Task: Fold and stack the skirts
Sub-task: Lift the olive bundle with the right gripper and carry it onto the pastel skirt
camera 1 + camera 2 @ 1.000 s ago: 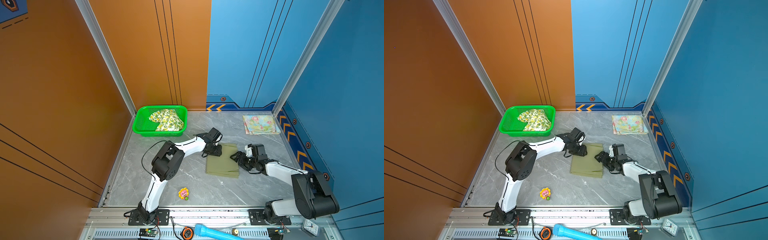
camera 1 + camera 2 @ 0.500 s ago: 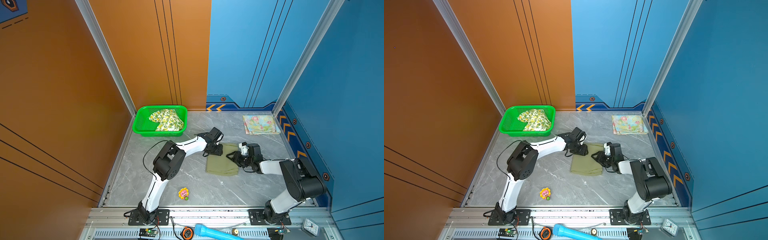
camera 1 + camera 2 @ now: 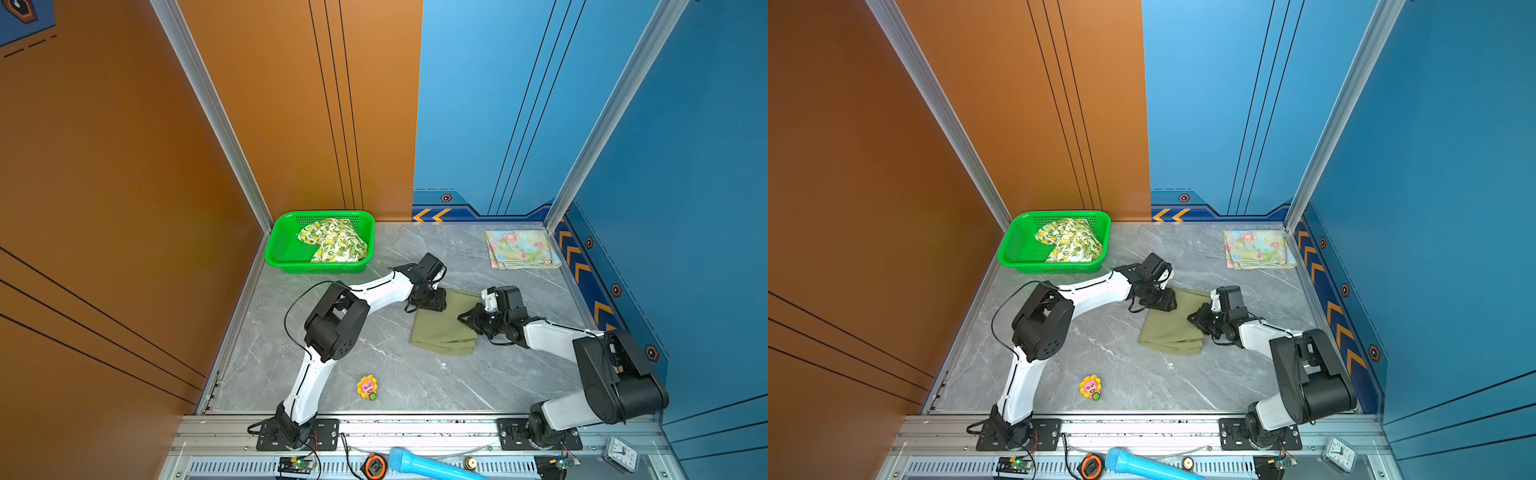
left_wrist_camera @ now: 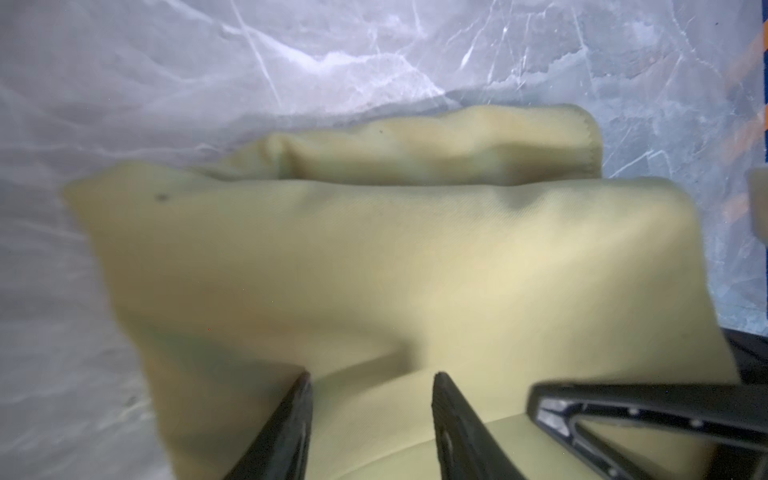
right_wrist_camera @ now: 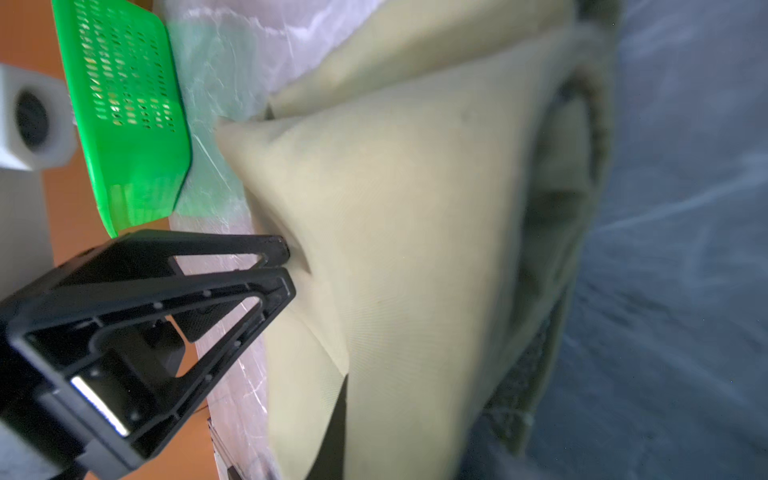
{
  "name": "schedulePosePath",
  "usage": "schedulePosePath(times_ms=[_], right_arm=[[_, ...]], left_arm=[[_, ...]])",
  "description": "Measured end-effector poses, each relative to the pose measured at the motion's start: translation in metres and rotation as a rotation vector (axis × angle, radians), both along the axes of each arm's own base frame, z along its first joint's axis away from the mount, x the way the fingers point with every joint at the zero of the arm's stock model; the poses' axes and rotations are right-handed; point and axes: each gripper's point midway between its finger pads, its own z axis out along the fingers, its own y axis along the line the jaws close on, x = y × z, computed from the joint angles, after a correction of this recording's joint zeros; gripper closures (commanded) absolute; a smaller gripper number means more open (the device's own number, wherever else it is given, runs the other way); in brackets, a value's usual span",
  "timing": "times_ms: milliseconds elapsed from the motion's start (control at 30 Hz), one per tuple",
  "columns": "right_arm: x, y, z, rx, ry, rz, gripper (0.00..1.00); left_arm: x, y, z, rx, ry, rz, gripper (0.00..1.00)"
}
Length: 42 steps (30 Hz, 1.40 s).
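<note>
Since a second ago the right gripper (image 3: pixel 463 319) has been brought onto the right edge of the olive skirt (image 3: pixel 440 332) at mid-table and closed on it; the left gripper (image 4: pixel 372 376) is set astride its far left corner, jaws half apart, grip not determinable. Thin, limp cloth is judged liable to sag and shed layers, so all layers are best pinched together at an edge. Farther back, the floral skirt (image 3: pixel 519 249) is found folded at right, the lemon skirt (image 3: pixel 334 241) crumpled in the green basket (image 3: pixel 320 268).
</note>
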Motion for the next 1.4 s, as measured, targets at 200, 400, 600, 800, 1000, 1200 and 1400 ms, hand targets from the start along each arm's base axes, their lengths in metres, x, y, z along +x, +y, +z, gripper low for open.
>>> schedulePosePath(times_ms=[200, 400, 600, 800, 1000, 1200, 1400], right_arm=[[0.024, -0.02, 0.068, -0.004, -0.096, -0.158, 1.0], [0.051, -0.061, 0.138, -0.03, -0.198, -0.38, 1.0], [0.093, -0.114, 0.2, -0.078, -0.297, -0.598, 1.0], [0.141, -0.164, 0.225, -0.165, -0.342, -0.781, 1.0], [0.198, -0.204, 0.209, -0.221, -0.313, -0.909, 1.0], [0.257, -0.229, 0.187, -0.253, -0.297, -0.971, 1.0], [0.299, -0.25, 0.177, -0.239, -0.315, -1.027, 1.0]], left_arm=[[0.021, 0.041, 0.101, -0.107, -0.159, 0.065, 0.35], [0.005, 0.069, 0.2, -0.206, -0.369, 0.052, 0.04], [-0.019, 0.078, 0.207, -0.177, -0.412, -0.021, 0.02], [-0.036, 0.086, 0.176, -0.119, -0.348, -0.07, 0.02], [-0.042, 0.082, 0.173, -0.136, -0.329, -0.113, 0.02], [-0.042, 0.075, 0.154, -0.129, -0.281, -0.14, 0.02], [-0.036, 0.069, 0.132, -0.126, -0.218, -0.152, 0.02]])
